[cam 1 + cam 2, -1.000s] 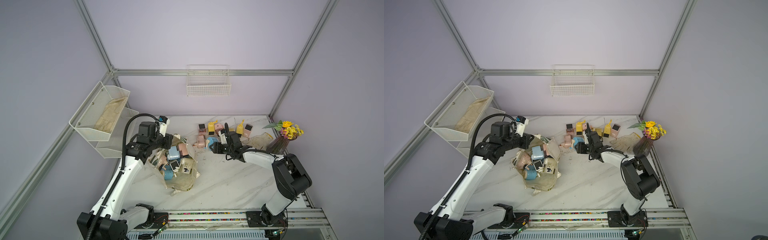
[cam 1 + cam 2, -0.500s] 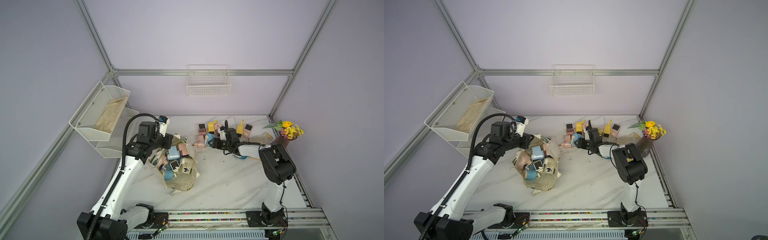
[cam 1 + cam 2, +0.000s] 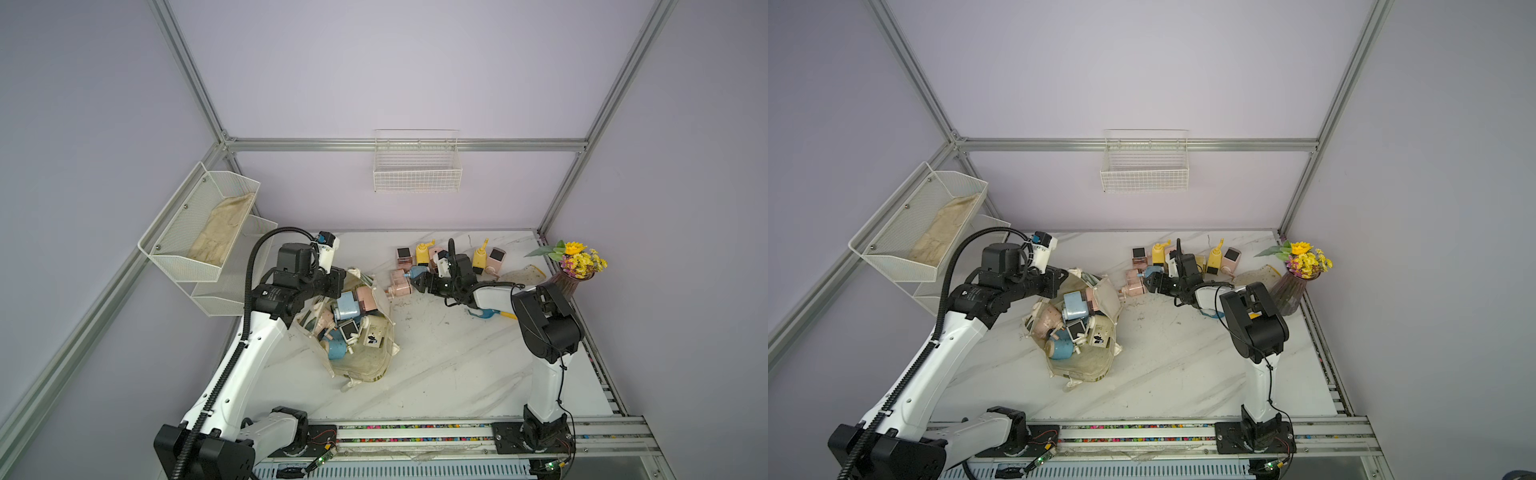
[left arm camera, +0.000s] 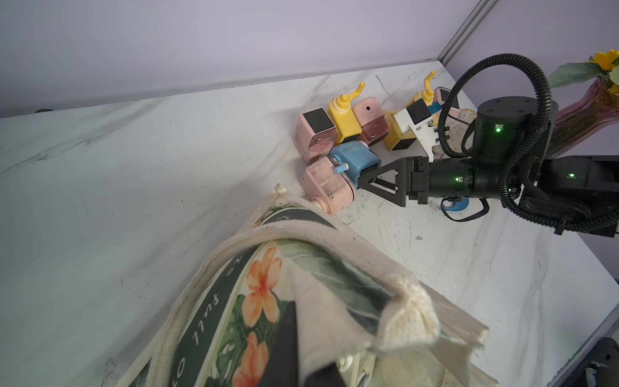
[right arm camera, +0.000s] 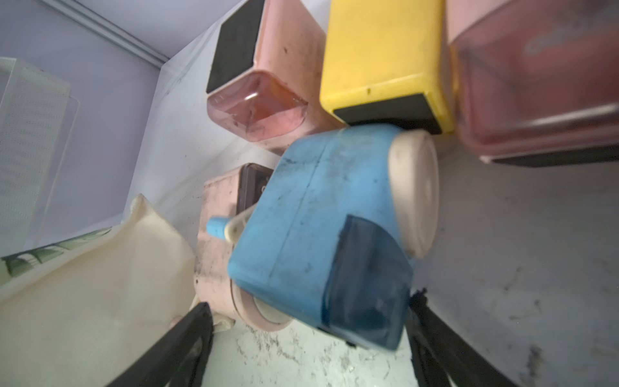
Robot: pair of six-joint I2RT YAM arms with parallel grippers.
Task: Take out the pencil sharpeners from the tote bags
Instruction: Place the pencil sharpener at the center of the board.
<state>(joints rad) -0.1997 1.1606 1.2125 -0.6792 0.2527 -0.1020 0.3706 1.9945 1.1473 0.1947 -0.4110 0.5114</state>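
The right end effector (image 4: 363, 182) has just spread wide — the blue boxy plastic pencil sharpener (image 4: 355, 160) now lies free against pink ones on the marble counter (image 3: 436, 365). The left end effector (image 3: 338, 282), pressed together, pinches the cream leafy-print canvas tote bag (image 3: 365, 361) — more sharpeners remain inside.

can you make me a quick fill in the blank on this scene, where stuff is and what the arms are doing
1. The right gripper has its fingers ___ around the blue plastic crank sharpener.
2. The left gripper pinches the rim of the cream canvas tote bag with the ___ print.
3. The blue sharpener rests against a ___ plastic sharpener lying beside the bag.
4. The purple glass vase holds ___ flowers.

Missing words: open; leafy; pink; yellow
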